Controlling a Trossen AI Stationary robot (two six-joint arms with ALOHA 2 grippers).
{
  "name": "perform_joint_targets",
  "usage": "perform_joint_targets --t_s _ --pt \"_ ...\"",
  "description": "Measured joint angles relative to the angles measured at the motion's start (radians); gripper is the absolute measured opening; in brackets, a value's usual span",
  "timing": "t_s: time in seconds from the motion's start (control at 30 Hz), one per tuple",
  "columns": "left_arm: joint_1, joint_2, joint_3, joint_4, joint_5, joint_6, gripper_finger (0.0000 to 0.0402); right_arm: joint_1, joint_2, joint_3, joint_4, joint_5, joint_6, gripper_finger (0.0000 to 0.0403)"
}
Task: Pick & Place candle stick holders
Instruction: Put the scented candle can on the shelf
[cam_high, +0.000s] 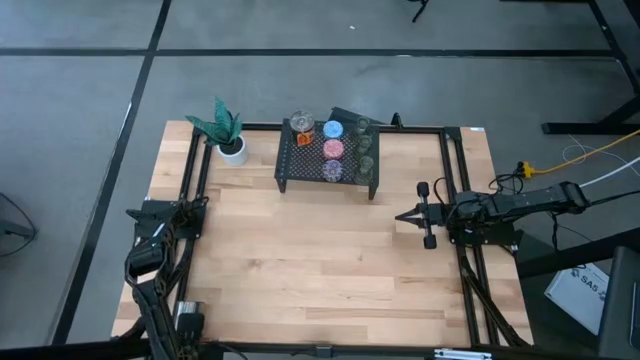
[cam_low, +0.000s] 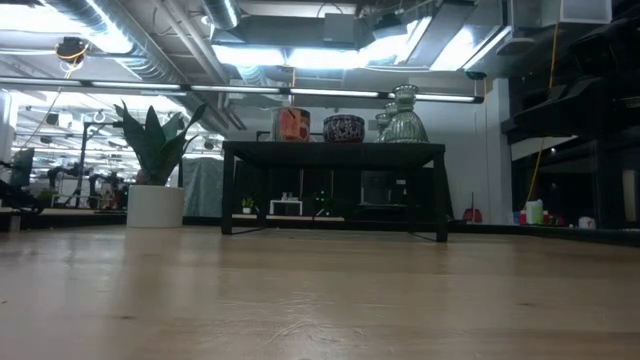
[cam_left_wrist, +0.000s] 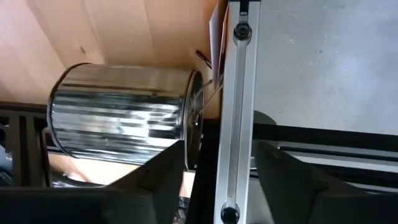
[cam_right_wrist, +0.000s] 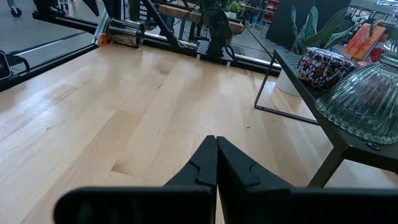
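The candle stick holders (cam_high: 333, 148) are grouped on top of the black mesh rack (cam_high: 328, 175), which is flanked by a white pot with a green plant (cam_high: 231, 148). One silvery holder (cam_left_wrist: 121, 115) is seen lying on its side well away from the rack, just ahead of the left gripper (cam_left_wrist: 217, 171), whose fingers are held apart. The right gripper (cam_right_wrist: 216, 163), fingers pressed together, is held over bare table (cam_high: 300, 260) near the rack's right side.

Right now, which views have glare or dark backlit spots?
Low view: bright ceiling lights behind leave the rack and plant nearly silhouetted. Left wrist view: streaky reflections on the silvery holder. High view: even light, soft sheen on the table.
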Motion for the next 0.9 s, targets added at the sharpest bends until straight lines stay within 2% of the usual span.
perform_joint_targets --t_s 0.2,0.4,0.5,0.73,0.9 --pt "0.006 -0.002 0.0 0.0 -0.004 0.031 0.0095 0.0 0.0 0.0 0.0 0.0 0.0 0.0003" --pt "-0.001 -0.002 -0.002 0.001 -0.057 0.042 0.001 0.0 0.0 0.0 0.0 0.0 0.0 0.0003" --pt "-0.003 -0.003 -0.026 0.0 -0.06 0.047 0.0005 0.0 0.0 0.0 0.0 0.0 0.0 0.0003" --pt "-0.004 -0.003 -0.114 0.0 0.026 0.118 0.0002 0.0 0.0 0.0 0.0 0.0 0.0 0.0003" --pt "-0.003 -0.003 -0.171 0.0 0.005 0.175 0.0002 0.0 0.0 0.0 0.0 0.0 0.0 0.0003"
